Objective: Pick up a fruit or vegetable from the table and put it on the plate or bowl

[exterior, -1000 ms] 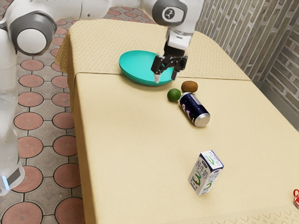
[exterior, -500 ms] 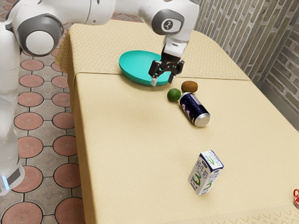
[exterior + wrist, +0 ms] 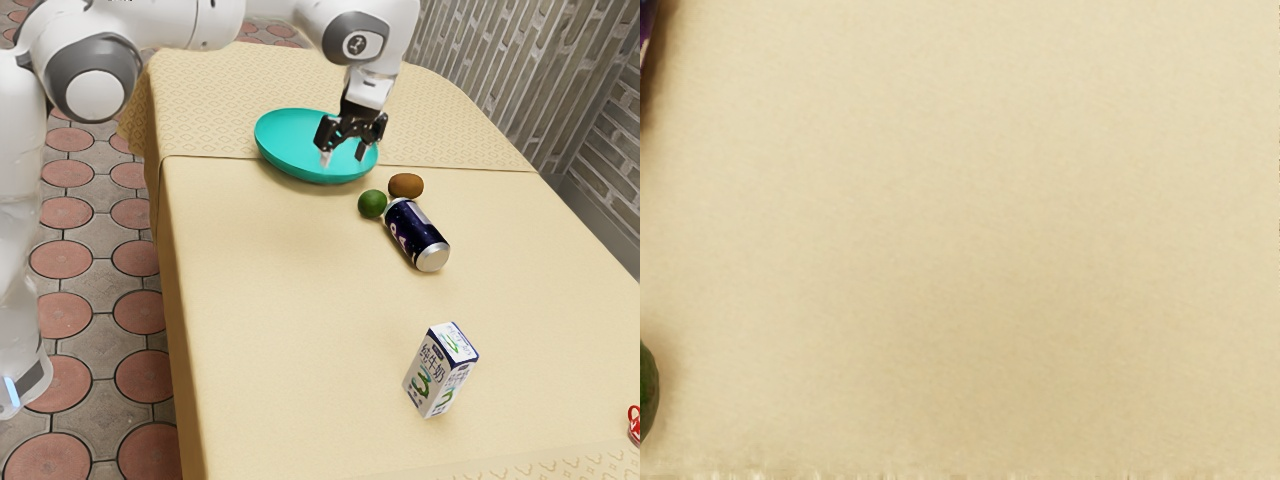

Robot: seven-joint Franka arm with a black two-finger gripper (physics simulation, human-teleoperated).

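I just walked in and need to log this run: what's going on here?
The robot's black pincer hangs open and empty over the round teal plate. The green lime and brown kiwi lie on the beige tablecloth beside a toppled dark blue can, neither on the plate. A white and green carton stands nearer the camera.

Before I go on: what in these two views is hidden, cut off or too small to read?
- Small red object, exterior view: cut off by the frame's edge; cannot identify it.
- Round green fruit, wrist view: a sliver, the rest cut by the frame's edge.
- Dark blue metal can, wrist view: likewise a sliver at the edge.
- White and green carton, exterior view: print too small to read.
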